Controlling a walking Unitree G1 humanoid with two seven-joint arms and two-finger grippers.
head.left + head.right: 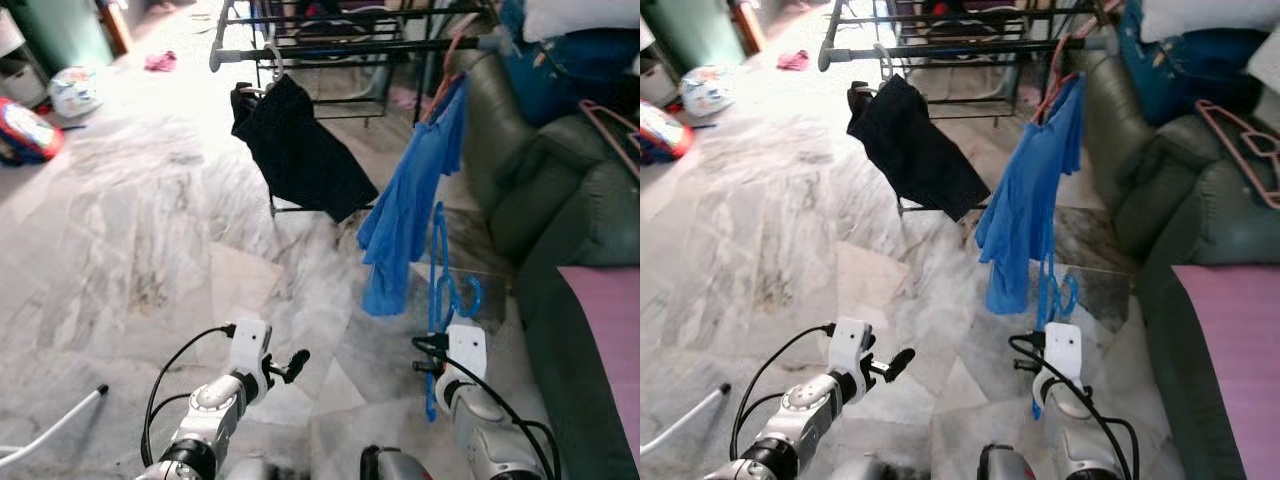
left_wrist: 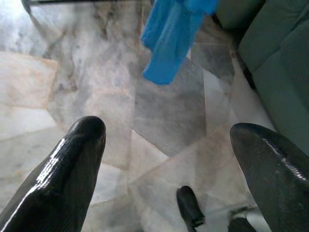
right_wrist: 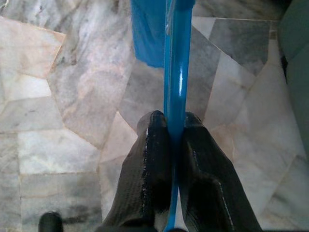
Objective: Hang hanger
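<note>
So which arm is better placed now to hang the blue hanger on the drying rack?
The right arm. Its pincer is shut on the blue hanger, which points up toward the drying rack. The left pincer is open, holds nothing, and sits further left, over bare floor.

The drying rack (image 1: 350,45) stands ahead across the floor (image 1: 130,230), its rails running left to right. A garment (image 1: 300,150) hangs from the near rail toward the left, and a shirt (image 1: 410,210) hangs to its right, nearer the robot. The sofa (image 1: 560,240) lies along the right side, with cushions (image 1: 570,50) piled at its far end beside the rack and a spare hanger (image 1: 612,128) resting on its arm. The hanger (image 1: 438,290) stands upright just in front of the shirt, clamped in the right end effector (image 3: 176,145) below it (between shirt and sofa). The left end effector (image 1: 290,365) sits to the left of that, fingers apart. Bags (image 1: 50,110) lie on the floor at far left.
</note>
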